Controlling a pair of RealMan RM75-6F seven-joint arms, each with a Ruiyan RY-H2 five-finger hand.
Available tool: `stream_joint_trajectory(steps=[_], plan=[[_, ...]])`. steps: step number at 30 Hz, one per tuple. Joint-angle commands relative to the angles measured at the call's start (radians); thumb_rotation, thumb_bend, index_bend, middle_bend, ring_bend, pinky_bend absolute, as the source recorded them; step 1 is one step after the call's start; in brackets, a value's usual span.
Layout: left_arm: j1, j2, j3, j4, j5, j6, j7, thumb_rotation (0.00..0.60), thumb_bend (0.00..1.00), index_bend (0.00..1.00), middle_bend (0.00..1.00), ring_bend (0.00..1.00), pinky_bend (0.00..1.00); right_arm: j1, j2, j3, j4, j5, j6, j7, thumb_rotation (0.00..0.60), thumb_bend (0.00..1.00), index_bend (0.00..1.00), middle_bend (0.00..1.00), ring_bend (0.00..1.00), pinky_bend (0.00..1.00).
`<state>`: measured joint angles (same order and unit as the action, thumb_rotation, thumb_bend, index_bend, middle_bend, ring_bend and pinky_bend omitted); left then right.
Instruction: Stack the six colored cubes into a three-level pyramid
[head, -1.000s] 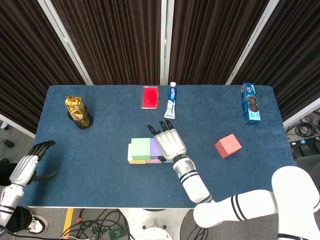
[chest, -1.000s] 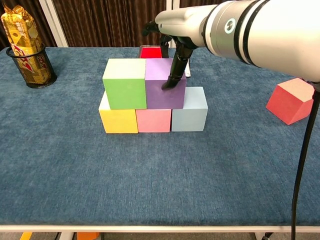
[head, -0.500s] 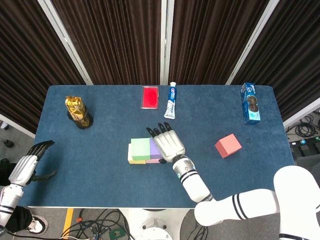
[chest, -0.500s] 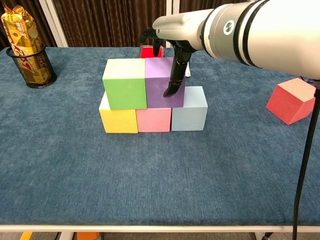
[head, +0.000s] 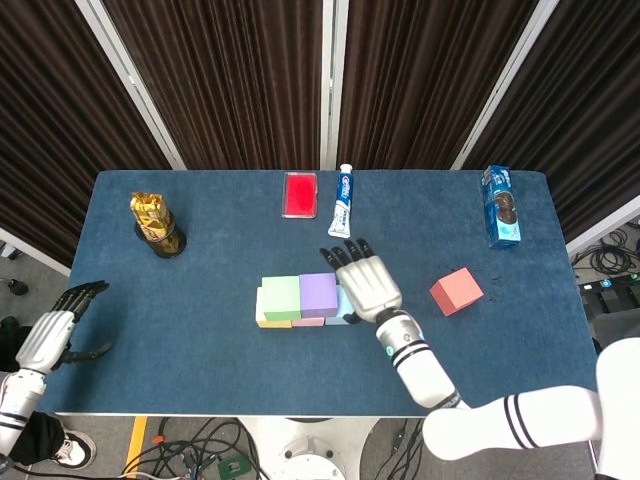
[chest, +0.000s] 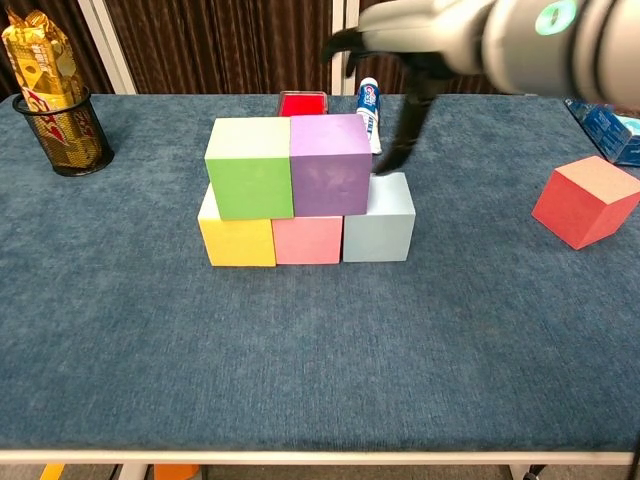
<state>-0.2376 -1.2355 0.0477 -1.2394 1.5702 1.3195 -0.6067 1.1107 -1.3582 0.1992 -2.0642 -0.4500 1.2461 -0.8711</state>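
- Bottom row on blue cloth tabletop (chest: 120, 340): yellow cube (chest: 237, 240), pink cube (chest: 308, 240), pale blue cube (chest: 381, 225), sides touching.
- 2nd level: green cube (chest: 248, 170) & purple cube (chest: 330, 165), side by side.
- Red cube (chest: 585, 200) sits alone, well apart to the right, tilted.
- Right hand (head: 368, 284) above pale blue cube, fingers spread, holding nothing.
- Left hand (head: 55, 335) over tabletop's left edge, fingers loosely apart, empty.
- Toothpaste tube (head: 342, 200) near back edge.
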Motion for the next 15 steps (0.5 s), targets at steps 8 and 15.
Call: stream_joint_trajectory(steps=[8,15], plan=[[-0.013,0.003,-0.013,-0.045,-0.021,-0.030,0.060,0.600,0.23,0.09,0.07,0.00,0.05,-0.175,0.266,-0.204,0.048,-0.249,-0.168,0.129,0.600,0.00,0.00,0.08,0.00,0.00],[-0.019,-0.003,-0.018,-0.078,-0.031,-0.045,0.108,0.600,0.23,0.09,0.07,0.00,0.05,-0.199,0.234,-0.302,0.214,-0.355,-0.262,0.088,0.600,0.00,0.00,0.04,0.00,0.00]])
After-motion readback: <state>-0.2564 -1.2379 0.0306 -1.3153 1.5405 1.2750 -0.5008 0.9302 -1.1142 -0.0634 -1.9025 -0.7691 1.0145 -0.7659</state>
